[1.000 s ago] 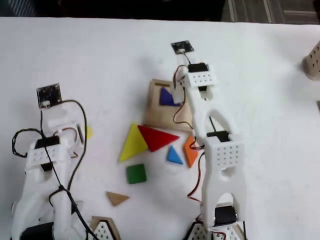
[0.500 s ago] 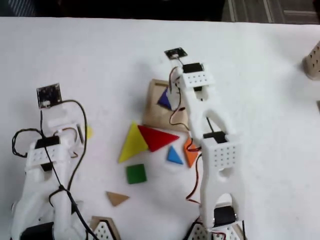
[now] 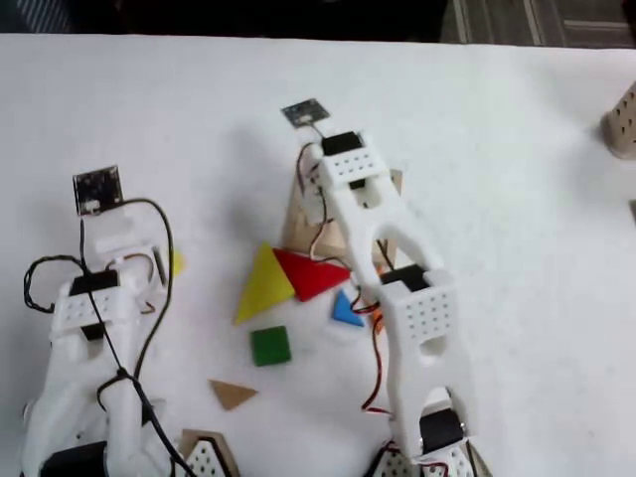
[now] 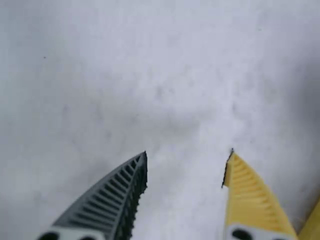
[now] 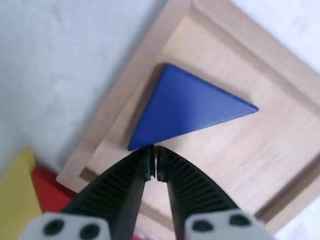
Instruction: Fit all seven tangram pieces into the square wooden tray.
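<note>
Blue triangle (image 5: 185, 107) lies flat inside the tray (image 5: 117, 100), near the middle of the table (image 4: 150, 75). One short side runs close along an inner wall, though I cannot tell whether it touches. Over the last second the right arm swung toward the table's left edge, and the triangle slid with it across the tray floor toward that wall. That reads as a nudge rather than a carry, and it likely seats the first piece in its corner. The right gripper (image 5: 154, 162) is clenched on nothing, its tips pressed together right at the triangle's nearest corner, touching or just short of it. Six pieces appear to remain, among them the yellow triangle (image 3: 263, 283), red triangle (image 3: 310, 273), small blue triangle (image 3: 345, 310), green square (image 3: 269, 345) and tan triangle (image 3: 232, 395), on the table toward its near edge. The left gripper (image 4: 188, 155) hangs released over bare table, well apart from the tray.
</note>
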You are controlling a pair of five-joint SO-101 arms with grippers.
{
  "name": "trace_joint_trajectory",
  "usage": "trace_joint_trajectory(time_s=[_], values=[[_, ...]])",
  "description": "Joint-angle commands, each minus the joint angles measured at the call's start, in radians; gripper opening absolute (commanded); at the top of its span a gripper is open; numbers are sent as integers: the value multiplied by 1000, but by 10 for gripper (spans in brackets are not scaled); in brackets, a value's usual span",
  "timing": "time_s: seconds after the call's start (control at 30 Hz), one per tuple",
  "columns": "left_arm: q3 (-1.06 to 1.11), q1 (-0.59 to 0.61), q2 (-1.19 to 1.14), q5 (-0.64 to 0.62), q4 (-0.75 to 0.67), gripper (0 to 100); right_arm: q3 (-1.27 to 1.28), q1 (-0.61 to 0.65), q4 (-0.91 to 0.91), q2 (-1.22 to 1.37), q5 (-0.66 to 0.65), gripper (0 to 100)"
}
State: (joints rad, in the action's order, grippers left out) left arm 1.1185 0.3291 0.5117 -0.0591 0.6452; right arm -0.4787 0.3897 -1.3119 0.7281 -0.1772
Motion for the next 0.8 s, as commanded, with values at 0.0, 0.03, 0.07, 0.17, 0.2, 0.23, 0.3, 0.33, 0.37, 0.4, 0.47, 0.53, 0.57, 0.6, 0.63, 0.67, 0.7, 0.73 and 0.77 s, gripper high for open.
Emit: trace_joint_trajectory(time_s=[0.0,0.03,0.07,0.17,0.2,0.23,0.3,0.33,0.37,0.4,0.47,0.53,0.57,0.6,0.63,0.67,0.7,0.73,0.77], values=[[-52,2,-4,12,-17,269,-31,-120,-19,-156,9,17],[-52,4,-4,12,-17,268,-11,-163,-13,-180,20,17],[-52,5,-4,12,-17,268,15,-196,1,-194,23,17],[-52,5,-4,12,-17,268,104,-240,68,-194,17,17],[-52,5,-4,12,-17,268,129,-237,84,-189,-5,17],[-52,5,-4,12,-17,268,153,-229,90,-189,-25,17],[-52,5,-4,12,-15,268,184,-183,93,-186,-43,17],[-44,5,-4,12,-15,268,195,-157,94,-185,-46,17],[-41,5,-4,12,-15,268,204,-136,111,-185,-46,17],[-41,5,-2,12,-15,268,215,-120,139,-185,-43,17],[-38,5,-1,12,-15,268,233,-104,208,-183,-41,17],[-38,5,-1,12,-15,268,255,-93,259,-183,-40,17],[-38,5,-1,12,-15,268,262,-77,271,-183,-40,17],[-38,5,-1,12,-15,268,273,-58,274,-183,-40,17],[-38,5,-1,12,-15,268,282,-35,275,-180,-40,17],[-38,4,-1,12,-15,268,284,-12,277,-173,-40,17],[-38,4,-1,12,-15,268,275,-1,282,-163,-40,17],[-38,4,-1,12,-15,268,259,2,292,-151,-40,17],[-38,4,-1,12,-15,268,241,-7,302,-137,-40,17]])
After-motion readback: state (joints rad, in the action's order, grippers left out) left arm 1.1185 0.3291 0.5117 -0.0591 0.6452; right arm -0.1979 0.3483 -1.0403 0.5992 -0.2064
